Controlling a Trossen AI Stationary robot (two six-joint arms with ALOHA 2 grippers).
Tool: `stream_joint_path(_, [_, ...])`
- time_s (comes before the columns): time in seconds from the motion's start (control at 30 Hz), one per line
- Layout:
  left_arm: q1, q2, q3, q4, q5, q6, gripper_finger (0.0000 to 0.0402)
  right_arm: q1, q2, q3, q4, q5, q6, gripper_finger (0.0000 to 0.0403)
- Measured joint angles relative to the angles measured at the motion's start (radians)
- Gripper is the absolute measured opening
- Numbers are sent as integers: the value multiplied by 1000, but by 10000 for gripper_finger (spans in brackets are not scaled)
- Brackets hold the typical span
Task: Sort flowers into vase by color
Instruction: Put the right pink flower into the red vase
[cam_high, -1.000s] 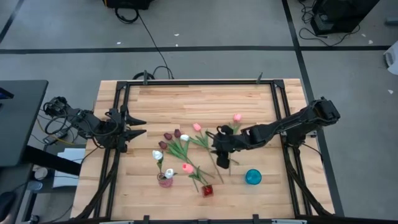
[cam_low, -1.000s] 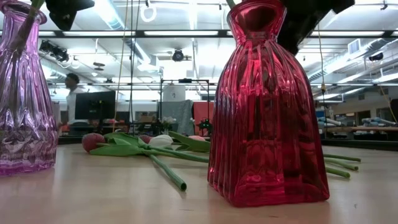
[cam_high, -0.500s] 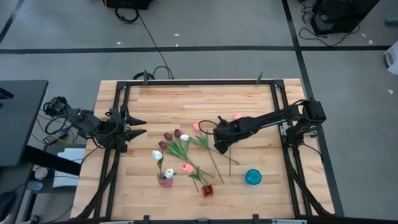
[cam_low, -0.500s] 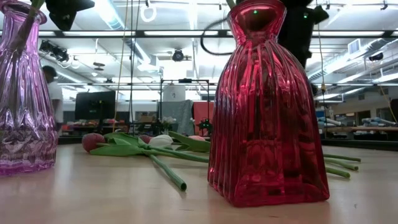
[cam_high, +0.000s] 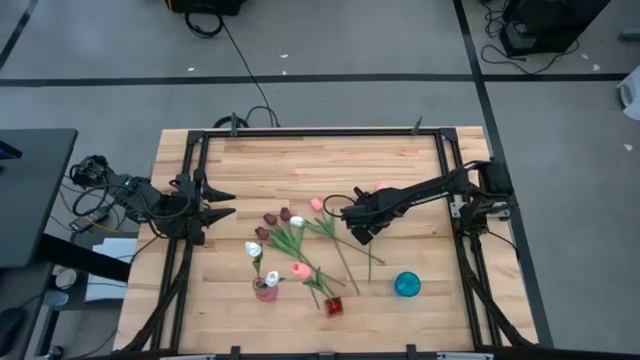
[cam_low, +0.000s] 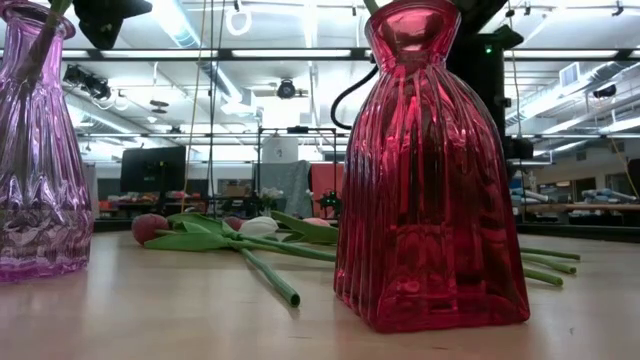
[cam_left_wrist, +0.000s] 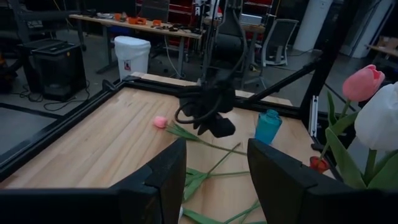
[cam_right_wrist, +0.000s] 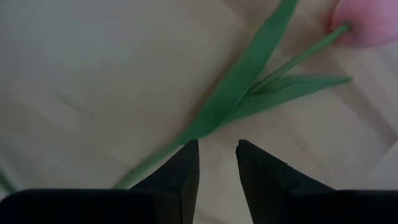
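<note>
Several tulips lie on the wooden table (cam_high: 240, 160): maroon heads (cam_high: 270, 217), a white head (cam_high: 296, 221) and two pink ones (cam_high: 317, 204). A pink vase (cam_high: 264, 290) holds a white tulip, and a pink-headed stem leans in the red vase (cam_high: 334, 305). My right gripper (cam_high: 360, 224) points down over the loose stems. Its fingers (cam_right_wrist: 216, 163) are open just above the green stem and leaves (cam_right_wrist: 249, 81) of a pink tulip (cam_right_wrist: 368, 28), touching nothing. My left gripper (cam_high: 215, 200) waits open at the table's left edge, its fingers (cam_left_wrist: 214, 180) holding nothing.
A blue vase (cam_high: 406, 284) stands near the front right, close to the right arm. The black frame rails (cam_high: 300, 135) run around the table. In the low view the red vase (cam_low: 430, 180) and pink vase (cam_low: 35, 150) stand close in front, with loose stems (cam_low: 270, 270) behind them.
My right gripper has come down toward the loose tulips, drifting a little toward the table's far edge. It has turned and now points almost straight down. The flowers have stayed where they were.
</note>
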Motion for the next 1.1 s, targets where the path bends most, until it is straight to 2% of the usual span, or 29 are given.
stream_joint_path(0.5, [0, 0, 0, -32, -1, -26, 177, -96, 1, 0, -5, 7, -134, 121])
stream_joint_path(1.1, [0, 0, 0, -53, -1, -50, 177, -138, 1, 0, -44, 24, -239, 121])
